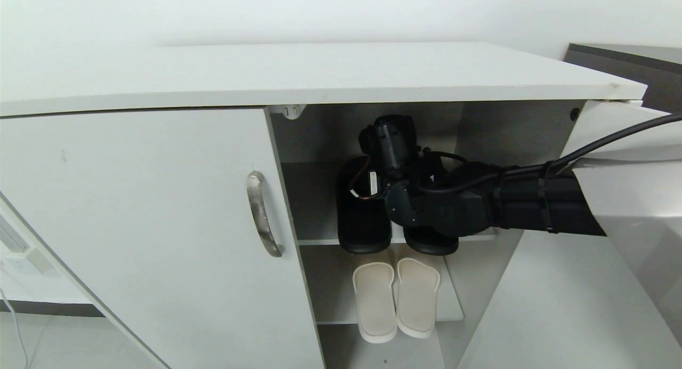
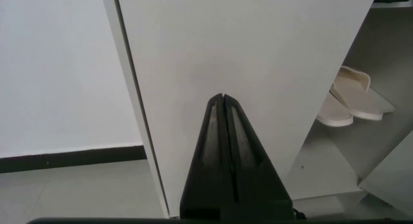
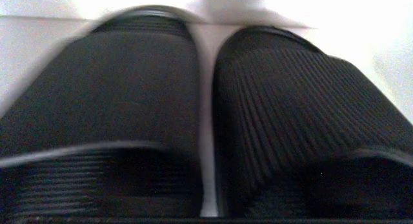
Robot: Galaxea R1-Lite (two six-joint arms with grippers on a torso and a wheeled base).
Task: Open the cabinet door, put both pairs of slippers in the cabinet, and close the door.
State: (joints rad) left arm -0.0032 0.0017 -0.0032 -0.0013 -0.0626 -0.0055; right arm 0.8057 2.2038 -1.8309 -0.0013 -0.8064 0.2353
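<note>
The black slippers [image 3: 129,88] are ribbed and matt, the handle [image 1: 261,214] brushed metal.

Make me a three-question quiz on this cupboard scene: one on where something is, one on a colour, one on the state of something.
1. Where do the black slippers lie?
A. On the floor outside
B. On the upper shelf, above the other pair
C. On a chair

2. What colour is the pair on the lower shelf?
A. Red
B. Blue
C. White

3. How is the left gripper?
A. Shut, with nothing in it
B. Wide open
C. Clamped on a slipper

Answers:
1 B: the head view shows them on the shelf over the white slippers.
2 C: both slippers there are white.
3 A: in the left wrist view its fingers meet with nothing between them.
</note>
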